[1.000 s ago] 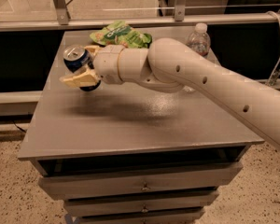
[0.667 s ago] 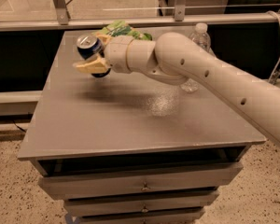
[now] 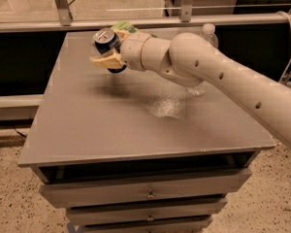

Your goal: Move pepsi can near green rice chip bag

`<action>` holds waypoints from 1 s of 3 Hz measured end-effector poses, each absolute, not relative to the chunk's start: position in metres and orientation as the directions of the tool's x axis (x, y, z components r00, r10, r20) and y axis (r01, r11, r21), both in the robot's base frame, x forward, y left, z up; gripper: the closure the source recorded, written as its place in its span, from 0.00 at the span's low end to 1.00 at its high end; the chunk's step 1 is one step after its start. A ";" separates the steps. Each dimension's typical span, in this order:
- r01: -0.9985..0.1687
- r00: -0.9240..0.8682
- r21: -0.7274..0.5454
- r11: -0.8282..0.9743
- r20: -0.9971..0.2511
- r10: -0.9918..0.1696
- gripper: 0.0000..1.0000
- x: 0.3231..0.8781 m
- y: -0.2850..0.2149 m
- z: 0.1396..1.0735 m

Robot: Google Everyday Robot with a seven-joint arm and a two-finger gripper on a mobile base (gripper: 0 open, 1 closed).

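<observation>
Clamping the pepsi can (image 3: 105,39), end effector (image 3: 109,55) hovered above tabletop (image 3: 111,130); green rice chip bag (image 3: 123,26) lay just behind it. Judged: lower upright, release.

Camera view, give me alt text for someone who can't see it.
The robot's gripper holds a tilted pepsi can above the far side of a grey drawer table, right beside the green rice chip bag, mostly hidden by the arm. A clear water bottle stands behind the arm.
</observation>
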State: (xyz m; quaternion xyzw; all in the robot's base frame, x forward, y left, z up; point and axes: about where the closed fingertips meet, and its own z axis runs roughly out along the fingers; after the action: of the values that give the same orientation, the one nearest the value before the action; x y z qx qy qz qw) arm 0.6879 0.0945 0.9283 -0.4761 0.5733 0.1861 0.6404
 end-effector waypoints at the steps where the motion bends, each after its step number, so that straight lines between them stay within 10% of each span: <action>1: -0.747 0.248 -0.383 0.543 -0.919 -0.307 1.00 0.691 0.090 0.921; 3: -0.673 0.219 -0.360 0.646 -0.931 -0.291 1.00 0.711 0.081 0.914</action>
State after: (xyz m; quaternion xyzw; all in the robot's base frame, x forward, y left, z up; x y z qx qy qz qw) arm 0.7105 0.0809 0.9138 -0.3961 0.6087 0.1419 0.6726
